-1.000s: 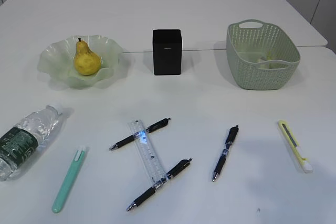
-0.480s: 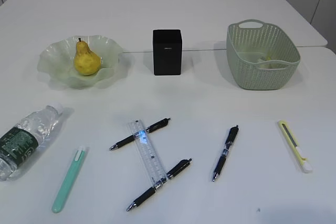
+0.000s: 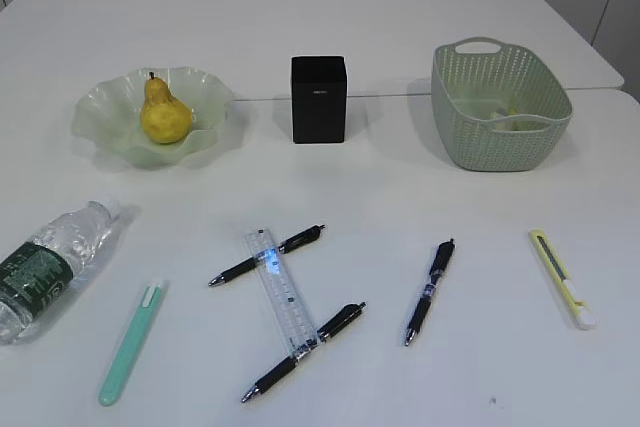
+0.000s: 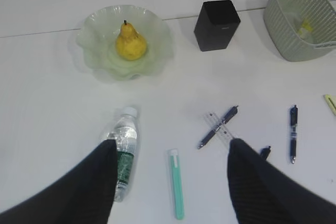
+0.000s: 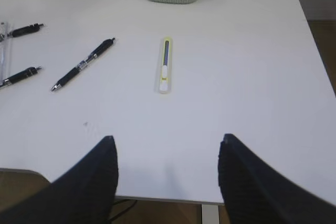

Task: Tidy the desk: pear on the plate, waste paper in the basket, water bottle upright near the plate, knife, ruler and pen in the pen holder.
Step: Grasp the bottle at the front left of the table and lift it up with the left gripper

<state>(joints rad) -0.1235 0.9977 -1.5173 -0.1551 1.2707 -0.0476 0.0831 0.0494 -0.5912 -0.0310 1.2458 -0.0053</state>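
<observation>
Nothing on the table has moved since the earlier frame: the water bottle lies on its side at the lower left of the white surface, and both pairs of fingers stand apart, empty (the left gripper above the bottle and a mint pen, the right gripper over the near edge). The pear sits in the plate at upper left, the pen holder at centre, the basket at upper right holding waste paper. The ruler lies across two black pens at lower centre, the knife at right.

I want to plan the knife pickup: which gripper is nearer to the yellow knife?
Right. The right gripper hangs open just short of the yellow knife; the left gripper is over the water bottle side, far across.
</observation>
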